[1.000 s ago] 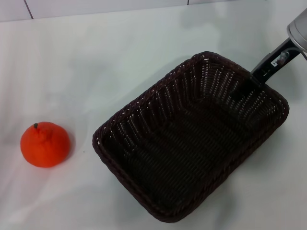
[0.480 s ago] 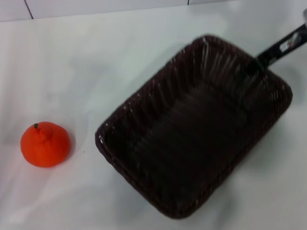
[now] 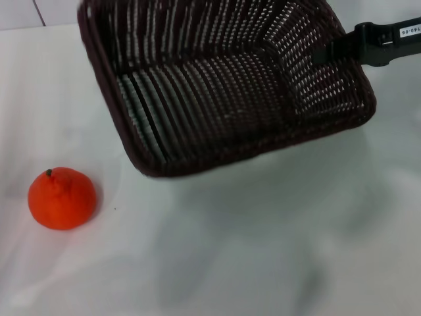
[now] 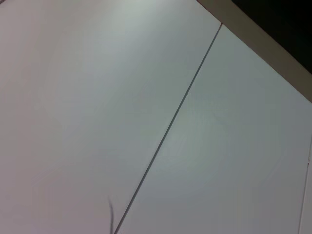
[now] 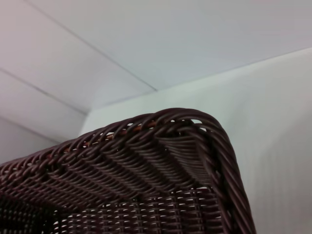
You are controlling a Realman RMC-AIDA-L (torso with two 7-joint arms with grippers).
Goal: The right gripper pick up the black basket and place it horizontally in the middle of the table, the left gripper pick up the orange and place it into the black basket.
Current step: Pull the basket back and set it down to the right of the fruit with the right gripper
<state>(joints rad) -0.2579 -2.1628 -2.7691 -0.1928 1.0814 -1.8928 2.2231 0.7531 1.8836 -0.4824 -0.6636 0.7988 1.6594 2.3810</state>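
On the left of the head view, the orange [image 3: 62, 198] sits on the white table [image 3: 263, 250], knobbly top up with its small dark stem showing, well apart from everything else. To its upper right, the black basket [image 3: 223, 85] hangs off the tabletop, tipped so its open mouth faces up toward the head camera and its slatted inside shows; a soft shadow lies on the table beneath it. At the basket's right end, the right gripper [image 3: 332, 49] clenches the braided rim, its slim black fingers [image 3: 342, 47] reaching in from the right edge, white label visible. The right wrist view shows the basket's rounded corner [image 5: 185, 146] close up against pale panels. The left gripper is out of sight; its wrist view shows pale panelled surface [image 4: 146, 97] and a dark, brown-edged thing at the upper right.
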